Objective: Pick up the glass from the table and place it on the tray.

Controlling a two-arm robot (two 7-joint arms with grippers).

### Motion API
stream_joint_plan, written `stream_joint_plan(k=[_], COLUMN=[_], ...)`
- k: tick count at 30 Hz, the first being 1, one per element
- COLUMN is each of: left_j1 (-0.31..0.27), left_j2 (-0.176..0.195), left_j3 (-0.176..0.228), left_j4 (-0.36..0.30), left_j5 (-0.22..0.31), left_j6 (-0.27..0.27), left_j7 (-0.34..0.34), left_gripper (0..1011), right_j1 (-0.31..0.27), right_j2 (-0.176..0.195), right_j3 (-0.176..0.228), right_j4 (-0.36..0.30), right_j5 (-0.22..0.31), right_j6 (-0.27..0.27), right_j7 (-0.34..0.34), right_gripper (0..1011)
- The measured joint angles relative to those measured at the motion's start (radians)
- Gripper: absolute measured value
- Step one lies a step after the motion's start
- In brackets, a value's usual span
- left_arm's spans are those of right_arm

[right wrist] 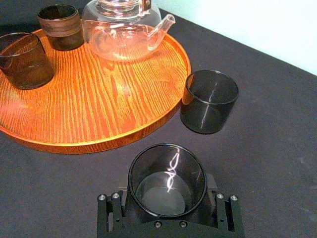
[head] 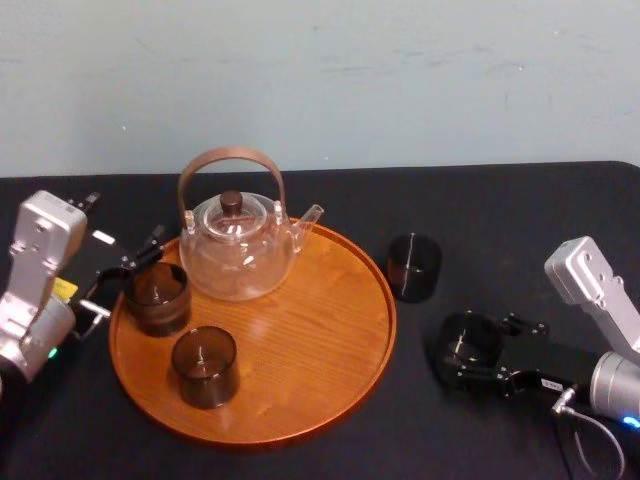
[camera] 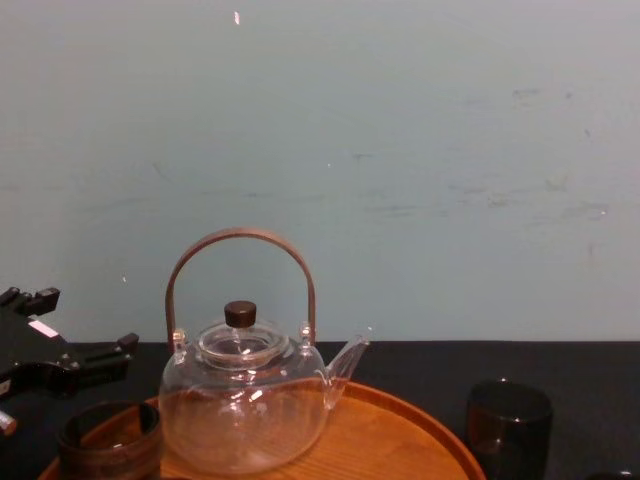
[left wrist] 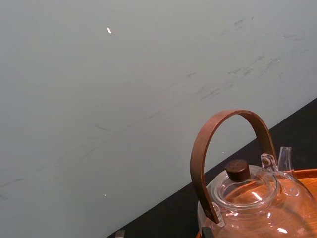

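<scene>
The black surface runs wall to wall in my head view, with the round wooden tray on its left half. That view gives me the whole layout. The chest view looks from the side instead and shows how tall the teapot stands at the back of the tray, handle upright. The left wrist view catches the teapot's handle and lid against the pale wall.

Two dark glasses already stand on the tray: a rear glass at the left rim beside the teapot, and a front glass nearer me. A spare glass stands upright on the surface just off the tray's right rim.

The glass I am after is to the right of the tray, apart from its rim and nearer me than the spare glass. In the right wrist view it sits upright, mouth up, seated between the fingers of the right pincer, which is pinching it from both sides. I cannot tell whether its base touches the surface.

The left pincer sits at the tray's left edge, fingers spread, just beside the rear glass.
</scene>
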Motion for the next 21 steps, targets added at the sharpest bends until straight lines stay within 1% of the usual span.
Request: stream_joint_plan(k=[15,21], left_j1=[0.0,0.0], left_j2=[0.0,0.0], left_j3=[0.0,0.0], left_j4=[0.0,0.0], left_j5=[0.0,0.0], left_j6=[0.0,0.0], left_j7=[0.0,0.0], left_gripper=[1001,1001], right_j1=[-0.001,0.008], right_j2=[0.0,-0.003], right_j3=[0.003,0.02], right_j4=[-0.001,-0.002], right_j5=[0.004,0.028], right_j6=[0.002,0.007], right_j7=[0.0,0.003], right_gripper=[901,901])
